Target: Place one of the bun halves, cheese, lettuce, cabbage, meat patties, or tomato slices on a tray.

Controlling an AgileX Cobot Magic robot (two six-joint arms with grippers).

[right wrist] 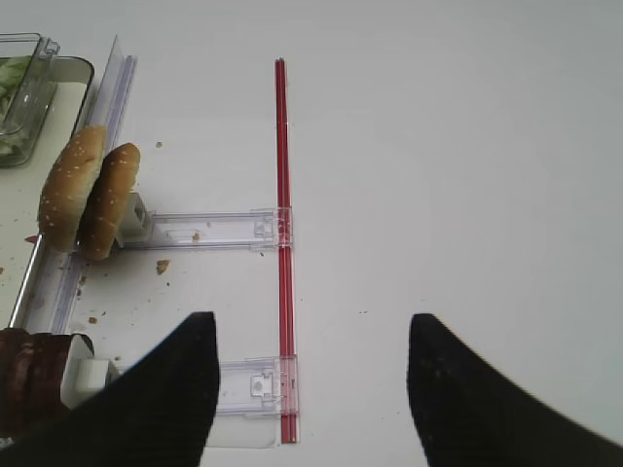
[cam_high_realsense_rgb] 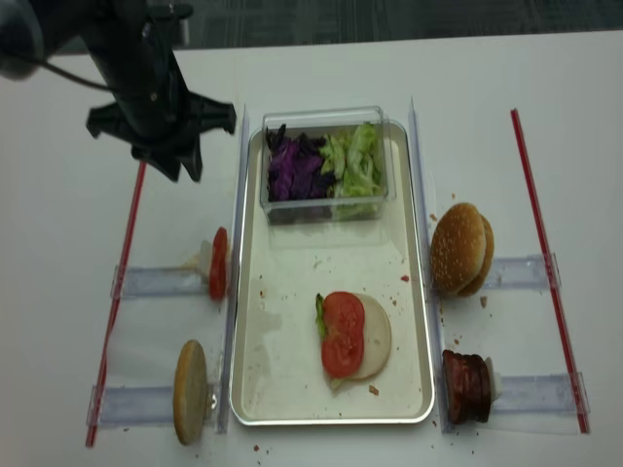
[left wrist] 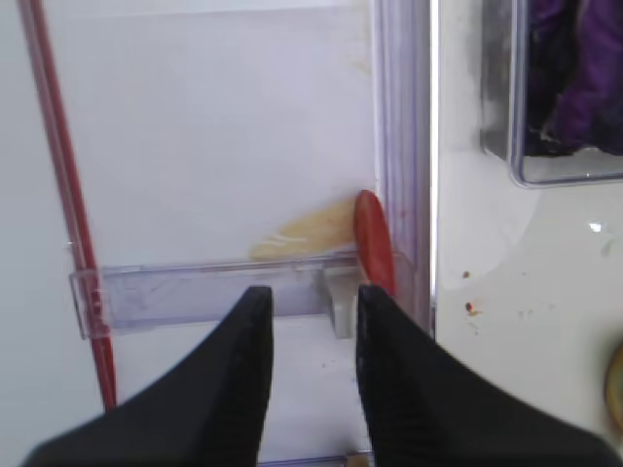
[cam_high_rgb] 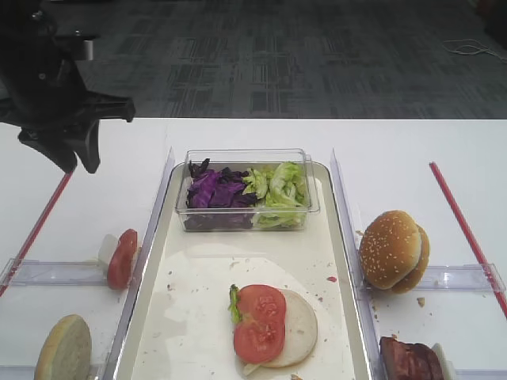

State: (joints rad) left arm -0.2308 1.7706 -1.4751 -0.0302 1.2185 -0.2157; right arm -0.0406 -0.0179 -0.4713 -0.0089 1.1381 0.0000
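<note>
Nearest the viewer, a pale bun half (cam_high_rgb: 66, 348) stands on edge in the left rack, and on the tray (cam_high_rgb: 158, 317) two tomato slices (cam_high_rgb: 259, 321) overlap on a flat bun disc with a sliver of green beneath. Just left of the tray, one more tomato slice (left wrist: 373, 241) stands upright against a clear holder; it looks thin, wet and easily torn, so a light pinch across its flat faces near the top edge seems wisest. The left pincer (left wrist: 313, 321) hangs above it, fingers apart and empty; the right pincer (right wrist: 311, 379) stands wide over the bare white counter (right wrist: 467, 156). Farther back sits the tub of cabbage (cam_high_rgb: 215, 190) and lettuce (cam_high_rgb: 277, 188); beyond lies dark patterned carpet (cam_high_rgb: 301, 55).
</note>
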